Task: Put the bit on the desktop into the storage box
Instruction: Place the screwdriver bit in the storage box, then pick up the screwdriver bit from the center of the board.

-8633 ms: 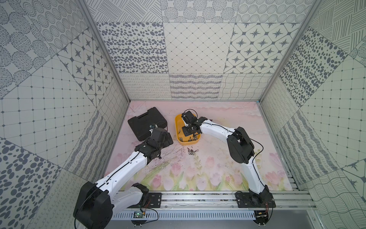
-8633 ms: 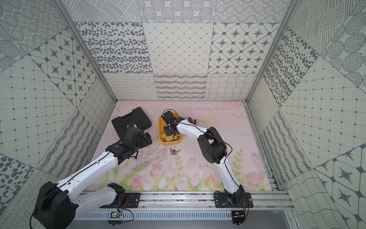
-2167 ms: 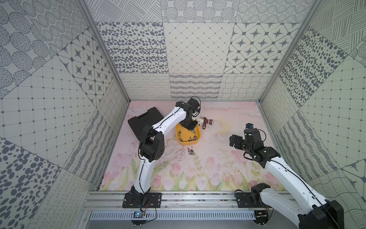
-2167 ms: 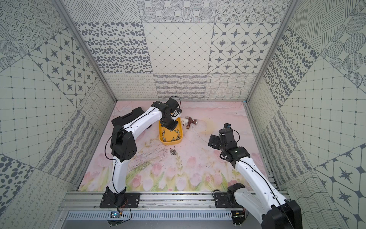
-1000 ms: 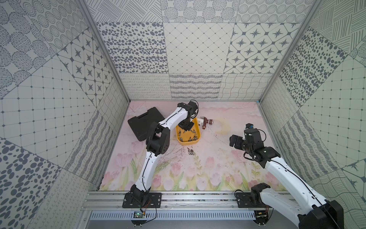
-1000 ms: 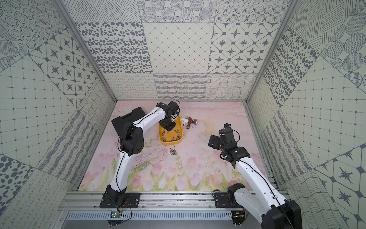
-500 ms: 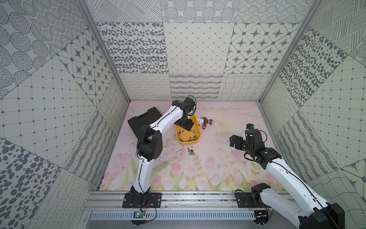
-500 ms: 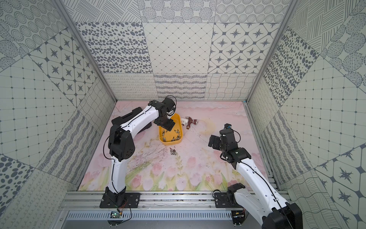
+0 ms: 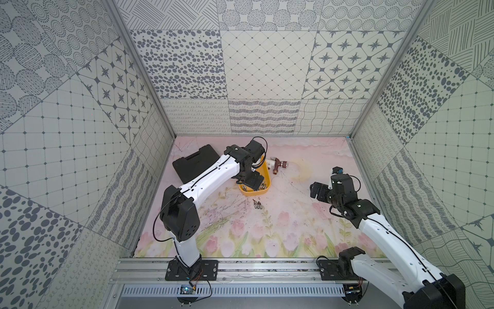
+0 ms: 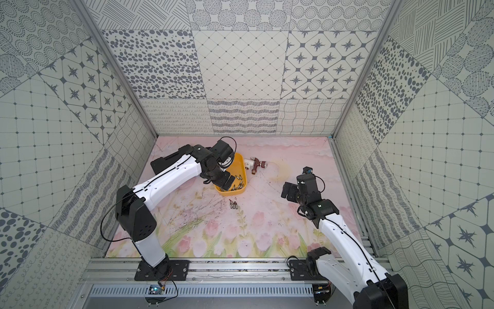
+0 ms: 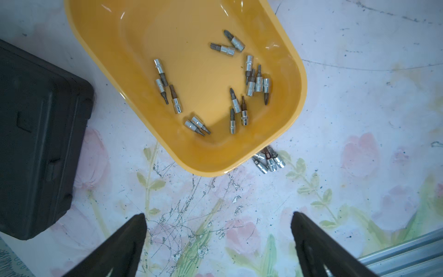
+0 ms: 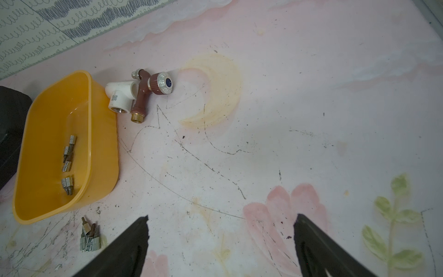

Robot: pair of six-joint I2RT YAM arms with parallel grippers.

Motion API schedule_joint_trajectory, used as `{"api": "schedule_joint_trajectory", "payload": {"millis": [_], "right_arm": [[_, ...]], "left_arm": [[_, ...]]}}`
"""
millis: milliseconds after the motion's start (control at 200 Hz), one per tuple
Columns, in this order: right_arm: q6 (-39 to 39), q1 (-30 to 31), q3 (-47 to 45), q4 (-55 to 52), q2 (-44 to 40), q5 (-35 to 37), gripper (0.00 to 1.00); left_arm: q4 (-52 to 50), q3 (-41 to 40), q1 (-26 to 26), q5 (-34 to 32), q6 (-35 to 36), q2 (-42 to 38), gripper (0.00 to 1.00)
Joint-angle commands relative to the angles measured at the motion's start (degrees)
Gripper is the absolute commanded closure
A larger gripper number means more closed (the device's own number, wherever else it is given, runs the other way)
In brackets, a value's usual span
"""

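Several bits (image 9: 257, 205) lie clustered on your counter (image 9: 294, 214), just at six o'clock of the storage box (image 9: 268, 177) in a top view; others lie inside it; your left claw (image 11: 218, 214) hangs over that box, fingers spread and empty; your right claw (image 12: 221, 215) gapes too, well off at three o'clock.

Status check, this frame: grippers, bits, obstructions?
Left gripper open, empty, at storage box. Right gripper open, empty, parked aside. Bit cluster on desktop beside box, others inside. Tap fitting beyond box, not blocking.
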Motion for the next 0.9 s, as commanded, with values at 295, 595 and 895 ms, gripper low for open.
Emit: {"api": "schedule_joint_trajectory", "payload": {"millis": [295, 595, 895], "right_arm": [[0.6, -0.4, -0.8, 3.5, 1.0, -1.4, 0.03], [0.9, -0.4, -0.9, 3.6, 1.0, -1.6, 0.03], [0.8, -0.5, -1.4, 3.6, 0.2, -1.1, 0.03]], "left_arm": [[10.5, -24.0, -4.4, -1.6, -33.2, -17.3, 0.05], [14.7, -27.9, -4.9, 2.2, -41.7, -14.9, 0.2], [20.3, -27.3, -5.1, 3.1, -42.0, -8.2, 0.31]]}}
